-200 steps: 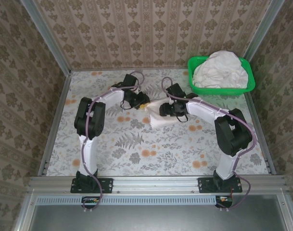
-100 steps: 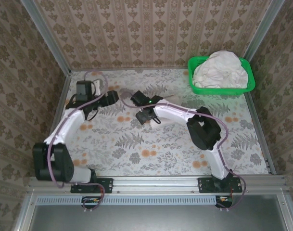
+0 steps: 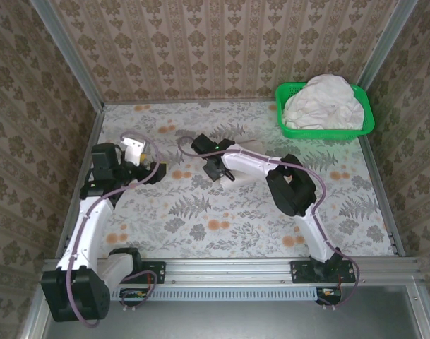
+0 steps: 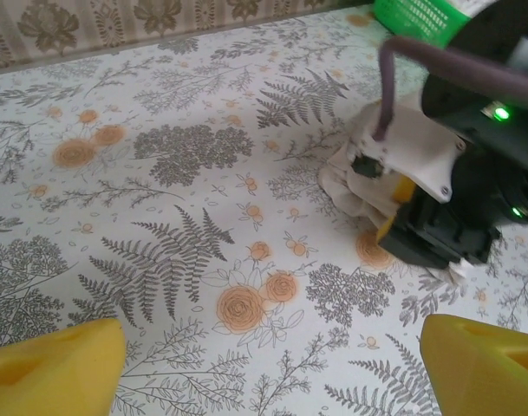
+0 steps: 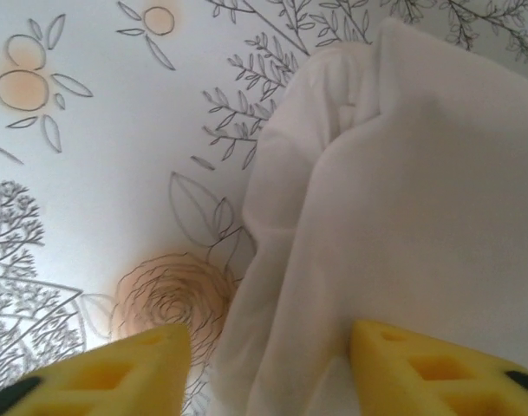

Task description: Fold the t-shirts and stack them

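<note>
Left arm is swung wide to the left, elbow down by the rail, left gripper (image 3: 155, 171) pointing right over the table (image 3: 200, 212), fingers spread wide with nothing between them. Right arm reaches left across the middle, right gripper (image 3: 216, 169) nose-down on the folded shirt (image 5: 420, 191), fingers apart and straddling its edge. From above I can barely make out that shirt under the wrist. More shirts are in a heap (image 3: 320, 99) in the basket (image 3: 320, 132); can't count them.
</note>
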Controlling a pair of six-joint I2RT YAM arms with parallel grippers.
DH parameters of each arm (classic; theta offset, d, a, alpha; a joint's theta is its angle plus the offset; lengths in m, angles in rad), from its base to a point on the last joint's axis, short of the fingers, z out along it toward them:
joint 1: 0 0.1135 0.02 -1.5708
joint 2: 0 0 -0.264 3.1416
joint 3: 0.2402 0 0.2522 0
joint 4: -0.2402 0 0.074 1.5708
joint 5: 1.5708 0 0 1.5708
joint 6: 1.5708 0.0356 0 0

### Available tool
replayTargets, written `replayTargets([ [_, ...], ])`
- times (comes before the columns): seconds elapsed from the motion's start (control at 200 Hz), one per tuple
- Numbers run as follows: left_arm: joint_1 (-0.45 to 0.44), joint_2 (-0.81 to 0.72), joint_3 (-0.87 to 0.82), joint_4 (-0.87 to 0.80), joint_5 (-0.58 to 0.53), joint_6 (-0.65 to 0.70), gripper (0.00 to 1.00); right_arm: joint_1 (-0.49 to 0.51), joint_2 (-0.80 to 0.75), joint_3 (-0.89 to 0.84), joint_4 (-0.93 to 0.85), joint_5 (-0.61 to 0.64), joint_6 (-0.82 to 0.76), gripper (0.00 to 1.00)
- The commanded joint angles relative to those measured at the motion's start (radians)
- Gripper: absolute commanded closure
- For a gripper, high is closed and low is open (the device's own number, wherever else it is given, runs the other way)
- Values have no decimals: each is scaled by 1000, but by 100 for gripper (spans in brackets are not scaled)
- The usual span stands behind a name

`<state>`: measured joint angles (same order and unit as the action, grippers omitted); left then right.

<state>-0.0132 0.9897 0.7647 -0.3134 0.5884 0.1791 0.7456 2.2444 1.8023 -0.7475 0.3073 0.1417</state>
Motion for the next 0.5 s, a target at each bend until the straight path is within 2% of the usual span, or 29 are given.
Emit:
replayTargets([
  [0.0,6,7,-15,-1,87,68,11,-26,48,38,-74,-7,35,64],
  [0.065,3,31,-4,-2,111,82,12,-37,47,35,-84,-11,38,70],
  [0.135,-14,66,28,-44,138,143,4,-48,36,18,-93,-5,44,78],
  [0.205,-44,90,46,-59,126,175,2,-62,11,-15,-93,15,43,84],
  [0.34,-101,110,54,-21,109,199,1,-111,-63,-125,-59,75,-2,85],
  [0.495,-162,173,96,-40,119,241,2,-216,-161,-256,-38,104,-33,85],
])
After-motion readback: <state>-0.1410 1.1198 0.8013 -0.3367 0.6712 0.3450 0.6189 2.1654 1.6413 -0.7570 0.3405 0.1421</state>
